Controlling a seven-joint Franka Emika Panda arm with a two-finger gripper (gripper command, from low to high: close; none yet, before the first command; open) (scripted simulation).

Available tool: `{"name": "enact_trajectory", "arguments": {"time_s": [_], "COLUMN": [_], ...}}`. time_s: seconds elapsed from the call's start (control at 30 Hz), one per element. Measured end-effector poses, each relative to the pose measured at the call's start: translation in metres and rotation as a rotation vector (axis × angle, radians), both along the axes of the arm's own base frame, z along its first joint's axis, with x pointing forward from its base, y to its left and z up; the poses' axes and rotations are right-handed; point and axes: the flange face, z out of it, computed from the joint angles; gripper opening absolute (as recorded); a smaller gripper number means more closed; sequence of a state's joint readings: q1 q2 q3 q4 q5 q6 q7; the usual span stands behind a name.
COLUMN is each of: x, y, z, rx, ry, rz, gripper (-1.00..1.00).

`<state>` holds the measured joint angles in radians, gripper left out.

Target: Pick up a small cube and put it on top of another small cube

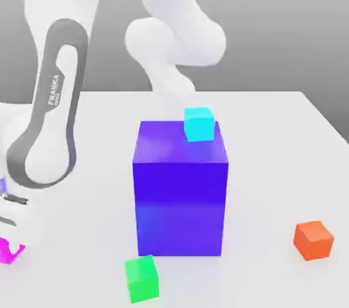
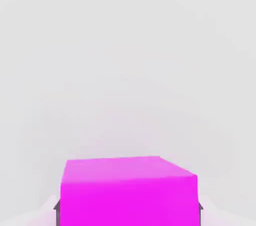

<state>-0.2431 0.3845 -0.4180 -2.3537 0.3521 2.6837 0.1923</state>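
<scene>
We see the gripper (image 2: 129, 209) clamped on the small cube (image 2: 128, 192), at 8 o'clock from the blue block (image 1: 180, 191).

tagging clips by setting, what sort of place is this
Most likely a simulated tabletop test scene: a plain white table, flat-coloured blocks such as the big blue-purple block, and a blank grey backdrop.

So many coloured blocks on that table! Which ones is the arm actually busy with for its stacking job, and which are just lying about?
In the job:
- magenta cube, low at the exterior view's left edge
- gripper, shut on the magenta cube

Possibly the base cube; the pictures don't say which:
- green cube
- orange cube
- cyan cube, sitting on the big block

Just lying about:
- big blue-purple block
</scene>
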Motion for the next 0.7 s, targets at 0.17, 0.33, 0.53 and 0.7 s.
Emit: {"name": "enact_trajectory", "arguments": {"time_s": [0.17,0.33,0.53,0.7], "x": [0.041,0.065,0.067,0.066], "y": [0.091,0.205,0.270,0.270], "z": [0.029,0.051,0.024,0.003], "rx": [0.013,0.011,0.001,0.001], "ry": [0.002,0.003,0.000,0.001], "rz": [0.285,0.636,0.840,0.841], "gripper": [-1.00,-1.00,-1.00,1.00]}}
